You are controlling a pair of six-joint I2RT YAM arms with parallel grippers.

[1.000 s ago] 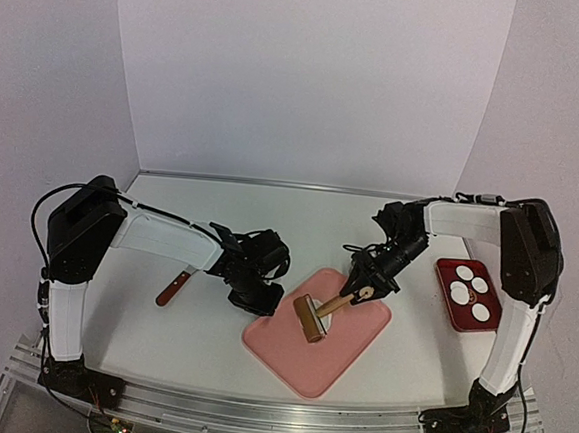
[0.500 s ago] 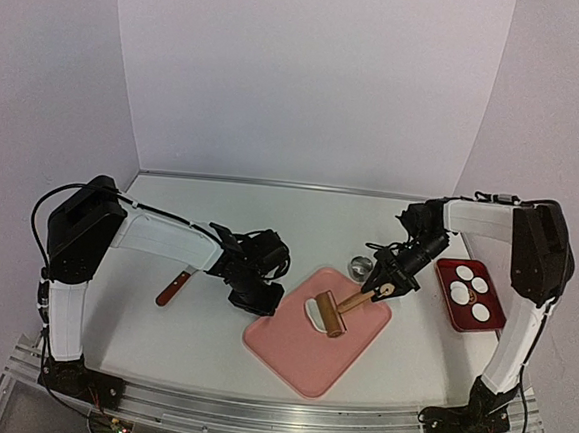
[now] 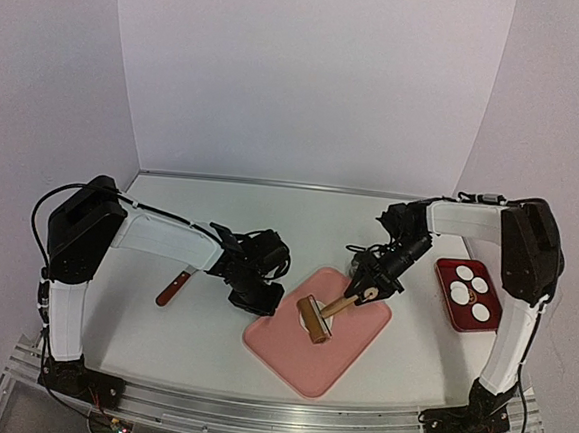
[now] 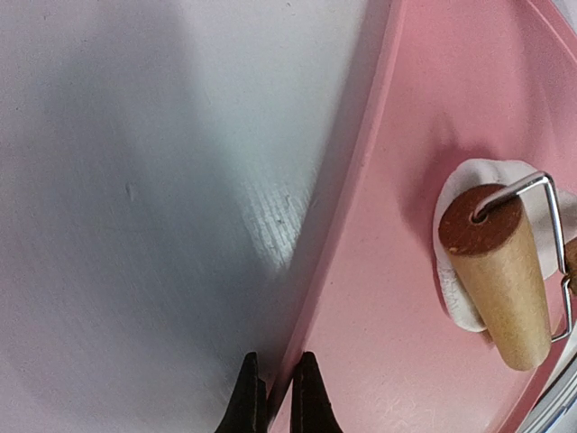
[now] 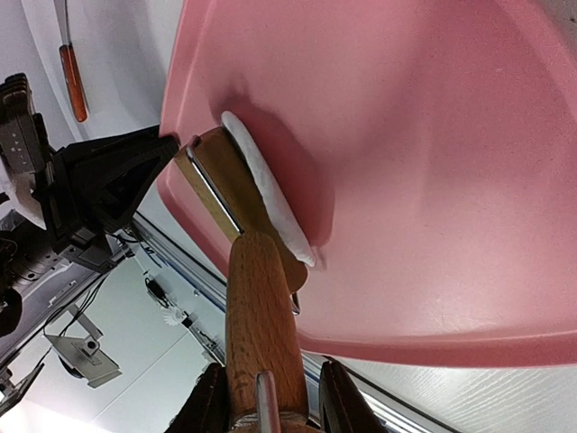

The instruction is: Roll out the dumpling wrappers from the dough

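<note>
The dough [image 3: 324, 323] is a flat white piece on the pink board [image 3: 303, 363], and a wooden roller [image 3: 311, 318] lies on top of it. My right gripper [image 3: 365, 290] is shut on the roller's wooden handle [image 5: 261, 316]. In the right wrist view the dough [image 5: 268, 194] shows as a thin white edge under the roller drum [image 5: 215, 180]. My left gripper [image 4: 278, 397] is shut on the board's left edge [image 4: 347, 207]. From that wrist I see the roller [image 4: 498, 271] over the dough [image 4: 451, 287]. The dumpling wrappers [image 3: 471, 285] lie in a red tray [image 3: 448, 272].
A knife with a red-brown handle [image 3: 171, 289] lies on the white table left of my left gripper. The red tray stands to the right of the board, near my right arm's upright link. The table's metal front rail [image 3: 254, 409] runs along the near edge.
The roller travelled right across the dough, then came back left to sit over it again. My left gripper stayed on the board's edge.
</note>
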